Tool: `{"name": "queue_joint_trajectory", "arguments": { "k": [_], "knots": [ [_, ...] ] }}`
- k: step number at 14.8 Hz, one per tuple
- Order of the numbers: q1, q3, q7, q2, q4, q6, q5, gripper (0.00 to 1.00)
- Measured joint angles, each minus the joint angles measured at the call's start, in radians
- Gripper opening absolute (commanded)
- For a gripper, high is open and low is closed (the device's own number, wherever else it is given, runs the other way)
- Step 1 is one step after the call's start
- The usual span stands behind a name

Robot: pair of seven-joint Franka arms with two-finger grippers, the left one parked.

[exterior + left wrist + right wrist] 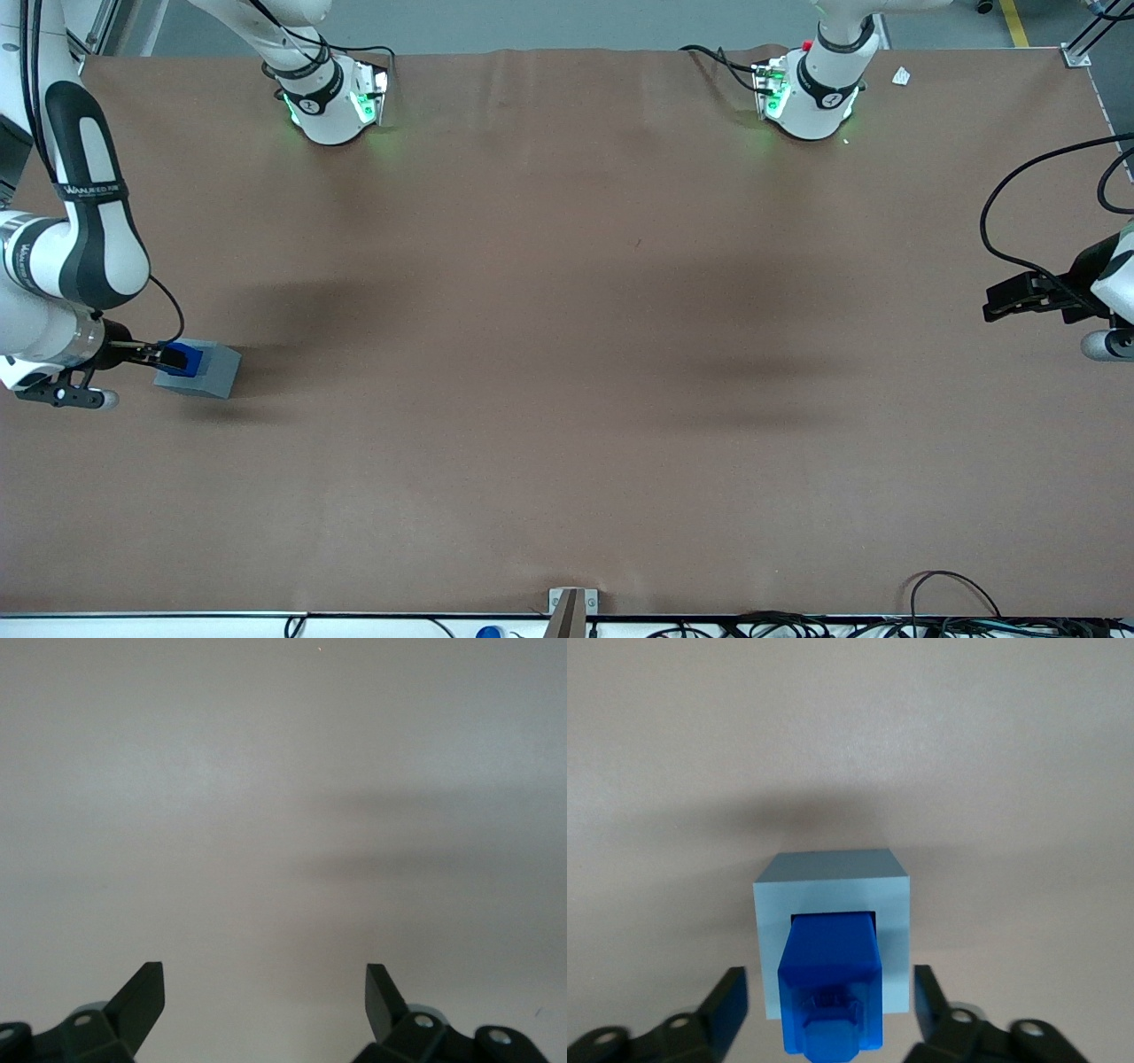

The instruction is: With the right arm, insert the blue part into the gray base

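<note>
On the brown table, toward the working arm's end, the gray base sits with the blue part standing in the square hole in its top, most of the block still above the rim. The gripper of the right arm hovers just over the base, its black fingers spread open on either side of the blue part, with gaps showing between them and the block. Farther from the front camera than the base, two arm pedestals glow green.
</note>
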Motion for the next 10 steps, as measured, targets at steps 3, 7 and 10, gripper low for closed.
{"name": "queue_joint_trajectory", "arguments": {
  "k": [3, 7, 10],
  "knots": [
    [0.002, 0.012, -0.002, 0.0, 0.033, -0.056, 0.0, 1.0],
    [0.037, 0.033, -0.004, -0.037, 0.197, -0.324, 0.045, 1.0],
    [0.087, 0.035, -0.004, -0.115, 0.288, -0.446, 0.063, 1.0]
  ]
}}
